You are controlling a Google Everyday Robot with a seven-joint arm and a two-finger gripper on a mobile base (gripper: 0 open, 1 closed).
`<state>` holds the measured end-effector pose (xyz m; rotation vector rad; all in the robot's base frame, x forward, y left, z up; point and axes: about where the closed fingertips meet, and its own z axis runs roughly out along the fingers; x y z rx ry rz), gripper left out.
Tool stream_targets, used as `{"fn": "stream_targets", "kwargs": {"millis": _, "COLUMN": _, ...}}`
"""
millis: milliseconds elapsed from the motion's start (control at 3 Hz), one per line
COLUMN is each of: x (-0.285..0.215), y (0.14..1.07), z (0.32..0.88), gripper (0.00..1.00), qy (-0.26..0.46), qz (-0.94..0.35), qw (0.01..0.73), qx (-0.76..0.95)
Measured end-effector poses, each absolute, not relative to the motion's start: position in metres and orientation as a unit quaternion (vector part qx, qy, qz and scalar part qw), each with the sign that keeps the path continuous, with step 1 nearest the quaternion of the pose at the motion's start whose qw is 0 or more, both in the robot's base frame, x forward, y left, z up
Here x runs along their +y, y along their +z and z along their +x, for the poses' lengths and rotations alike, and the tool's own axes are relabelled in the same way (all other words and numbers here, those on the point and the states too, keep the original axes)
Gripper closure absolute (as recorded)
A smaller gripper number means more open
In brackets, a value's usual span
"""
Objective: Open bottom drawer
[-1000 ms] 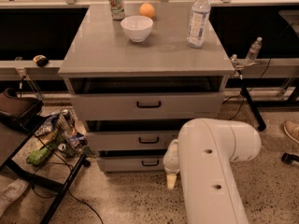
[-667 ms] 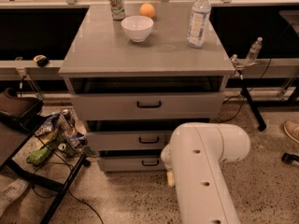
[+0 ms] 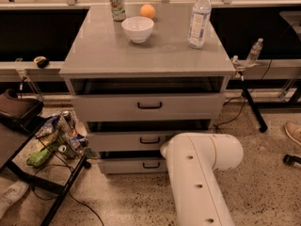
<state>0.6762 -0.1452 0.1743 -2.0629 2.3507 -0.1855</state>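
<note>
Since the earlier frames the white arm [image 3: 200, 182] has swung a little to the left across the lower right of the cabinet [image 3: 141, 60], and the pale tip that showed under its left edge is now covered; the drawers have not shifted. Gripper: not visible, hidden behind the arm's thick link somewhere in front of the lower drawer fronts, so I cannot tell how far it has closed, nor whether it touches anything. Bottom drawer [image 3: 124, 166]: lowest of three, just above the floor, right end masked by the arm, black centre handle [image 3: 151, 164] in plain sight and unheld as far as can be seen. Its front sits roughly in line with the medium-fronted drawer [image 3: 117, 141] above, which I judge as not yet pulled. Step in hand, in my judgement: closing the gripper at the handle. Next move calls for finishing the close on that low handle and not on the middle handle just above, then drawing straight back. Drawer front faces the camera; its long axis runs left to right, and its travel would be toward the viewer. On the cabinet's top surface stand a white bowl [image 3: 138, 28], an orange [image 3: 147, 11], a can [image 3: 117, 5] and a water bottle [image 3: 199, 19], well apart from the work.
</note>
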Motion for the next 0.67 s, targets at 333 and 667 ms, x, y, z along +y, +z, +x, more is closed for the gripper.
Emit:
{"fn": "stream_targets", "kwargs": {"millis": 333, "x": -0.1459, "y": 0.1819, "z": 0.6776, "gripper": 0.7, "qy": -0.059, "qz": -0.657, "qw": 0.003, "qx": 0.752}}
{"fn": "stream_targets", "kwargs": {"millis": 667, "x": -0.1456, "y": 0.1889, "z": 0.6779, "gripper": 0.93, "qy": -0.059, "qz": -0.657, "qw": 0.003, "qx": 0.752}}
